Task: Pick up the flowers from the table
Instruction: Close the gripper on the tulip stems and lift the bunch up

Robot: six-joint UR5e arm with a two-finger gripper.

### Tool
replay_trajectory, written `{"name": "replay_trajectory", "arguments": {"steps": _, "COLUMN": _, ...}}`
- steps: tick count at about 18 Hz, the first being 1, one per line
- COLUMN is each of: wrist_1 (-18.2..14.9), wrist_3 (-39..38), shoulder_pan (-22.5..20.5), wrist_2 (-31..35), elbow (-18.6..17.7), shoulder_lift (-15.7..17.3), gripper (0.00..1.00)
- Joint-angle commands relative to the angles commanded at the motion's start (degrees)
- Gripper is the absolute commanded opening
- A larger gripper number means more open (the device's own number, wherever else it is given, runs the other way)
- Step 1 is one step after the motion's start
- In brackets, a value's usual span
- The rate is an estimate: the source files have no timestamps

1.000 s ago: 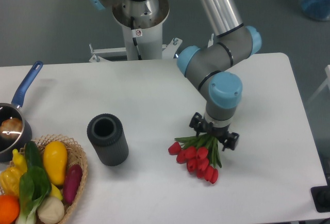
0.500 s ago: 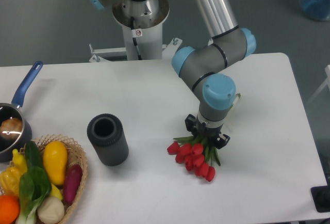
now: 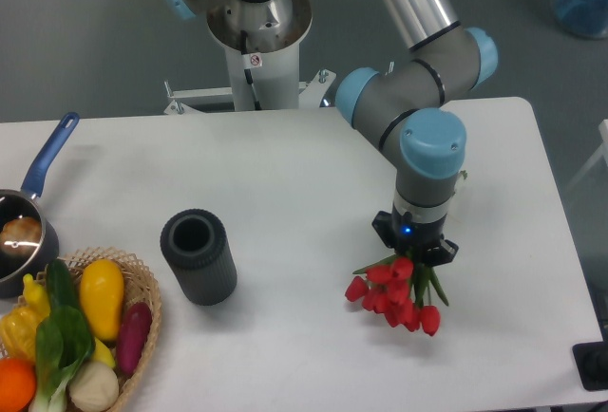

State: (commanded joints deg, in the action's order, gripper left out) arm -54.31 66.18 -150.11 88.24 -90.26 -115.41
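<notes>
The flowers (image 3: 394, 294), a small bunch of red tulip buds on green stems, hang below my gripper (image 3: 415, 252) over the right part of the white table (image 3: 285, 184). The gripper points straight down and is shut on the stems. The buds fan out to the lower left of the gripper, and the bunch looks lifted slightly off the tabletop. The fingertips are hidden by the leaves and buds.
A dark grey hollow cylinder (image 3: 198, 255) lies left of centre. A wicker basket (image 3: 144, 309) with yellow, purple and green vegetables stands at the front left corner. A blue-handled pot (image 3: 24, 232) sits at the left edge. The robot's base (image 3: 256, 23) stands behind the table.
The gripper, at first open around the flowers on the table, moved a little left and closed on them, then swung right and up. The bunch travelled with it.
</notes>
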Motion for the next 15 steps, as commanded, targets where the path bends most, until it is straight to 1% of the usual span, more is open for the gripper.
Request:
{"name": "replay_trajectory", "arguments": {"steps": 2, "wrist_1": -1.84, "wrist_3": 0.26, "shoulder_pan": -0.97, "wrist_2": 0.0, "elbow": 1.22, "shoulder_lift": 1.76, "gripper": 0.0}}
{"name": "replay_trajectory", "arguments": {"steps": 5, "wrist_1": -6.15, "wrist_3": 0.26, "shoulder_pan": -1.15, "wrist_2": 0.0, "elbow": 4.73, "shoulder_lift": 2.12, "gripper": 0.0}}
{"name": "replay_trajectory", "arguments": {"steps": 7, "wrist_1": -8.53, "wrist_3": 0.35, "shoulder_pan": -1.32, "wrist_2": 0.0, "elbow": 6.24, "shoulder_lift": 2.12, "gripper": 0.0}}
{"name": "replay_trajectory", "arguments": {"steps": 12, "wrist_1": -9.32, "wrist_3": 0.7, "shoulder_pan": -2.73, "wrist_2": -0.26, "elbow": 6.59, "shoulder_lift": 3.43, "gripper": 0.0}}
{"name": "replay_trajectory", "arguments": {"steps": 15, "wrist_1": -12.04, "wrist_3": 0.7, "shoulder_pan": -2.82, "wrist_2": 0.35, "elbow": 7.56, "shoulder_lift": 4.14, "gripper": 0.0}}
